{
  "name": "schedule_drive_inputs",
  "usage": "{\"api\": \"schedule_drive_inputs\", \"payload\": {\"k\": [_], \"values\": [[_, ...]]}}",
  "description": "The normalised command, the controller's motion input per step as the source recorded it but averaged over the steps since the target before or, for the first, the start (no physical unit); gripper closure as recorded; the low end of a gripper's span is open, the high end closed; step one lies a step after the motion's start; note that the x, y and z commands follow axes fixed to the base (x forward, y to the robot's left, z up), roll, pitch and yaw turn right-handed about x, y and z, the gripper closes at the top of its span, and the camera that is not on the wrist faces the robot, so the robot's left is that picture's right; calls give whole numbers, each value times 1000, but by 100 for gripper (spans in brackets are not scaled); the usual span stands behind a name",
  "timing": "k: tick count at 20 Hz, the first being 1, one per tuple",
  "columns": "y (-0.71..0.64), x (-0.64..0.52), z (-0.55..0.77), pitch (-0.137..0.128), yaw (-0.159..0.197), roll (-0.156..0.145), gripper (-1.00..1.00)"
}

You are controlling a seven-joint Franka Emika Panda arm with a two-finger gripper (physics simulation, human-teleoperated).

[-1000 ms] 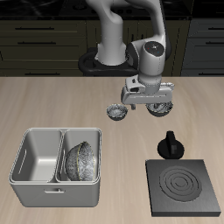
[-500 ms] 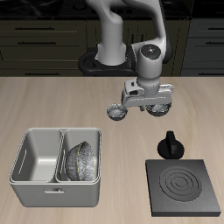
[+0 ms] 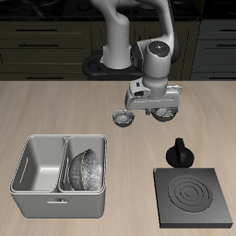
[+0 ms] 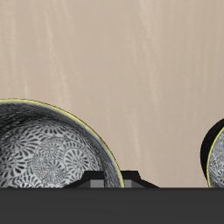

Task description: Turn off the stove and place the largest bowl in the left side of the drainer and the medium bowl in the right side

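My gripper (image 3: 159, 103) is shut on the rim of the medium bowl (image 3: 167, 111), a shiny crinkled silver bowl held just above the table behind the knob. The wrist view shows its dark mottled inside (image 4: 48, 153) close up, with a fingertip (image 4: 122, 178) over the rim. The largest bowl (image 3: 85, 169) lies in the right side of the grey drainer (image 3: 57, 191); the other compartment (image 3: 41, 162) holds nothing. The stove (image 3: 192, 195) has dark coil rings, and its black knob (image 3: 178, 152) stands just behind it.
A tiny silver bowl (image 3: 122, 117) (image 4: 217, 159) sits on the table close beside the held bowl. The robot's base (image 3: 115, 63) stands at the table's back. Bare wood lies between the drainer and the stove.
The gripper and the medium bowl have risen slightly and shifted a little toward the tiny bowl. Nothing else has moved.
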Motion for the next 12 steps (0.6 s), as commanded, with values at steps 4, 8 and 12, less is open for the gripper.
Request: {"api": "schedule_drive_inputs", "payload": {"k": [4,8,12], "values": [[-494,262,655,-120,49,-148,100],[-511,164,524,-49,-1,-77,100],[-465,74,457,-53,48,-59,100]]}}
